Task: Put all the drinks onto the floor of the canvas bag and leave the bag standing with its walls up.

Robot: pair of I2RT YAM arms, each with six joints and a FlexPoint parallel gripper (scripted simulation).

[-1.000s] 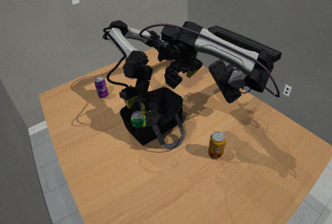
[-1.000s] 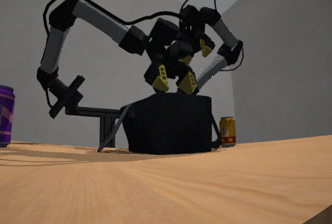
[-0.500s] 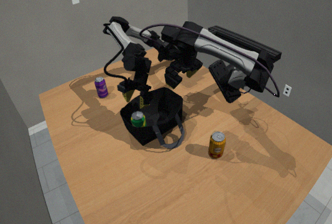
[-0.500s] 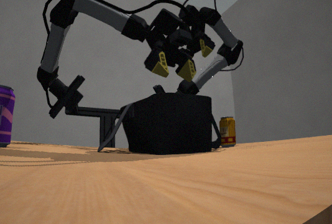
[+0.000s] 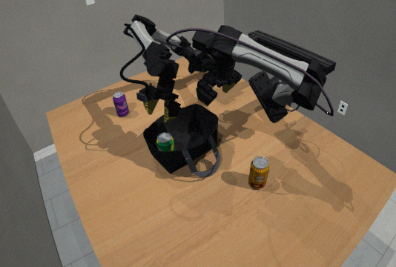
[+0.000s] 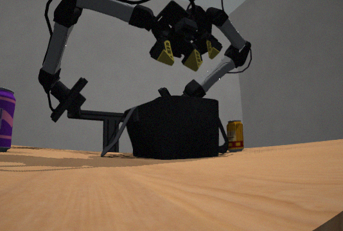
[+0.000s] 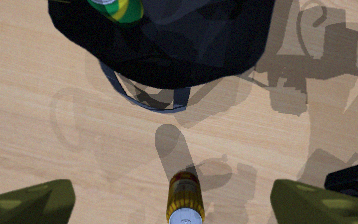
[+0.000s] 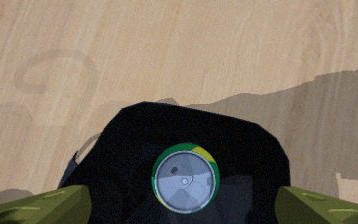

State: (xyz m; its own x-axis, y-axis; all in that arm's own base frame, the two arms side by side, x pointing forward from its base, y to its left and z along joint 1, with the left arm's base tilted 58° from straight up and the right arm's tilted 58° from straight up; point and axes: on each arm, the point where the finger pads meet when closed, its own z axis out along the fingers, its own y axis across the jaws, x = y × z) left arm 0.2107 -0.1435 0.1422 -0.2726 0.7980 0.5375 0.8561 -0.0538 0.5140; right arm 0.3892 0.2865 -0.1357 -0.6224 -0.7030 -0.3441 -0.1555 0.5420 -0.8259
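The black canvas bag point(image 5: 172, 164) point(image 6: 173, 129) point(image 7: 180, 70) point(image 8: 125, 130) stands with its walls up. A green and yellow can point(image 5: 165, 143) point(image 7: 125, 12) point(image 8: 184, 181) stands upright inside it. A purple can point(image 5: 121, 104) point(image 6: 6, 120) stands on the table beyond one side of the bag. An orange can point(image 5: 258, 173) point(image 6: 235, 136) point(image 7: 185, 197) stands on the other side. My right gripper point(image 5: 159, 111) point(image 6: 180, 60) is open and empty above the bag, over the green can. My left gripper point(image 5: 219, 93) is open and empty, raised above the table near the bag.
The bag's grey handles point(image 5: 204, 173) point(image 6: 117, 137) hang outside its walls. The two arms reach in close together above the bag. The wooden table point(image 5: 167, 216) has its edge beyond the purple can. A dark frame point(image 5: 293, 50) carries the arms.
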